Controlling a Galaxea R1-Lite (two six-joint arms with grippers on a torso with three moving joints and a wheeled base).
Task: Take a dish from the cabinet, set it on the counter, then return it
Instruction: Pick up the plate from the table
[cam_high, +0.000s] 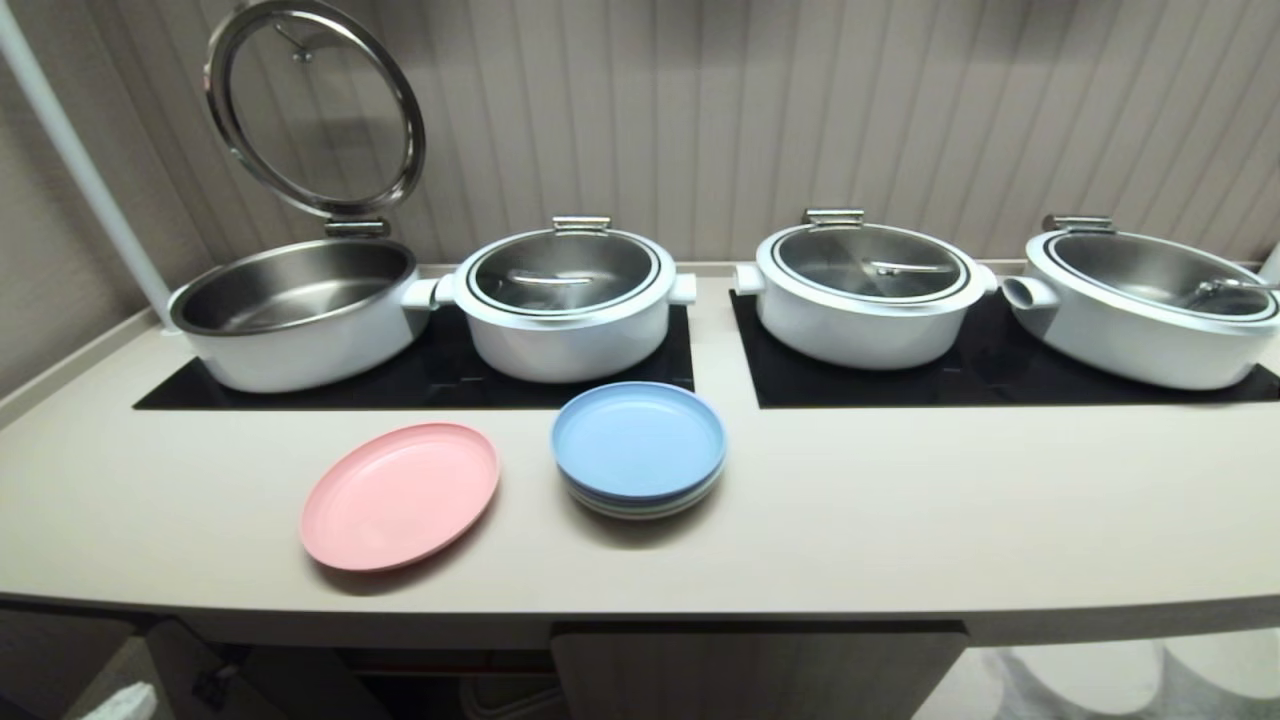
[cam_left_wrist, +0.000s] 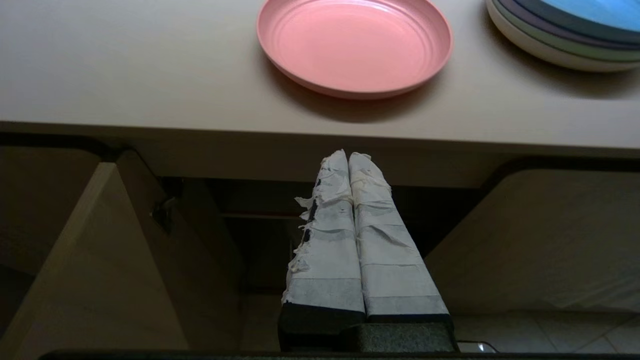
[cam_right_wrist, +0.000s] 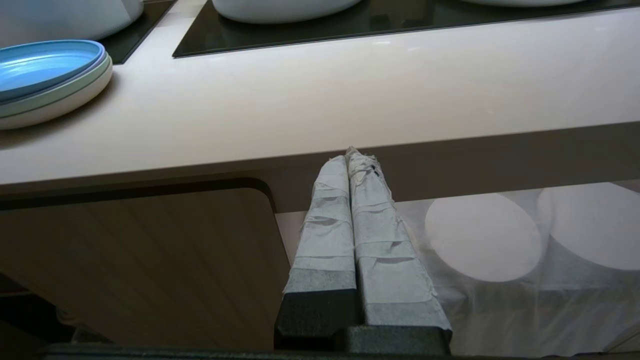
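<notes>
Below the front edge of the counter (cam_high: 800, 520), the left gripper (cam_left_wrist: 348, 159) is seen from its wrist camera with its tape-wrapped fingers pressed together and nothing between them, pointing at the open cabinet (cam_left_wrist: 100, 240), whose left door stands swung out. The right gripper (cam_right_wrist: 352, 157) is parked further right, likewise closed and empty, in front of the recess with white discs (cam_right_wrist: 480, 235) under cloth. The step in hand is judged to be the return of the dish (cam_high: 400, 495) to the cabinet, since it lies on the counter while the left arm is low. For that, the fingers would have to be parted first, the gripper raised above the counter edge and brought in from the near side, so that the low rim nearest the robot is pinched; a shallow approach is advised, because so flat a plate gives little to hold and may slide away if pushed. The open door should be cleared on the way down. The dish is a round, shallow, matte pink plate with faint concentric rings inside, resting flat near the front edge, left of the stack of plates (cam_high: 640, 450) and apart from it. Beyond it stand four white pots (cam_high: 565, 300) on the black hob panels (cam_high: 990, 370), the leftmost with its lid raised.
</notes>
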